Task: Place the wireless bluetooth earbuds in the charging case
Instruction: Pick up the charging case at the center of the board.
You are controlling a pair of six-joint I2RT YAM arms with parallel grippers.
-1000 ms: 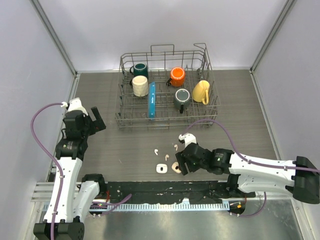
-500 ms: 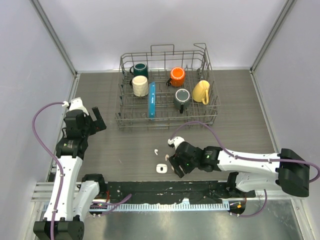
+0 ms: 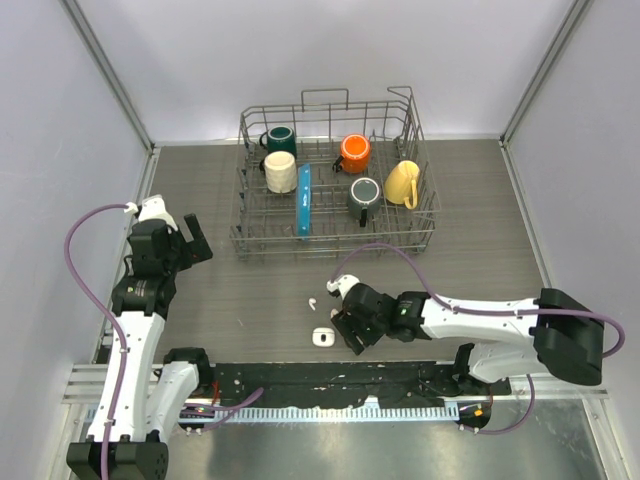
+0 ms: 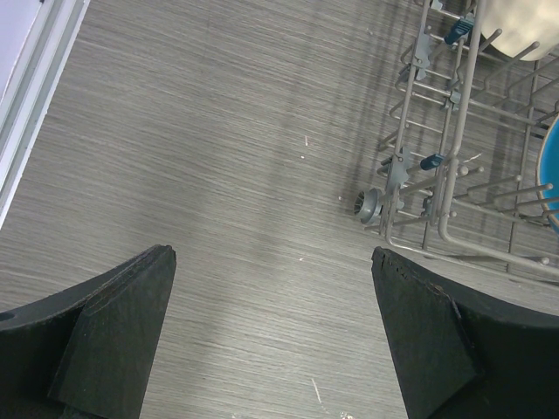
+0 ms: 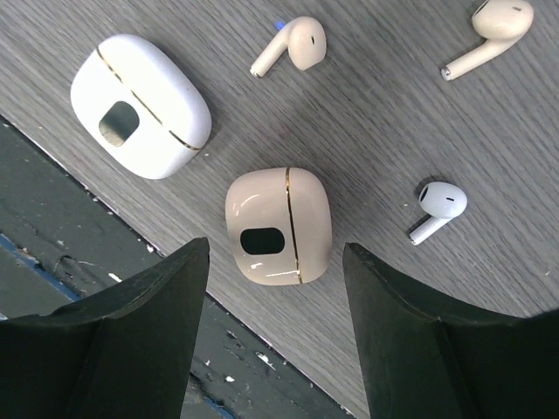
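Note:
In the right wrist view a closed pale pink-beige charging case point(image 5: 278, 225) lies on the grey table, just ahead of my right gripper point(image 5: 276, 251). That gripper is open, its tips on either side of the case and apart from it. A closed white charging case point(image 5: 140, 105) lies to the left. Loose wireless bluetooth earbuds lie around: a beige one point(image 5: 293, 45), another beige one point(image 5: 489, 30) and a white one point(image 5: 437, 208). From the top view, my right gripper point(image 3: 350, 326) hides the pink case beside the white case point(image 3: 322, 337). My left gripper point(image 3: 190, 241) hangs open at the far left.
A wire dish rack point(image 3: 420, 215) stands at the back with a teal, cream, orange, dark and yellow mug point(image 3: 401, 184) and a blue plate point(image 3: 304, 200). Its corner point(image 4: 410, 175) shows near my left gripper point(image 4: 272, 255). A black strip point(image 5: 79, 253) borders the table's near edge.
My right arm has swung left along the near edge and now covers the pink case in the top view; its jaws have narrowed a little. The left arm is still.

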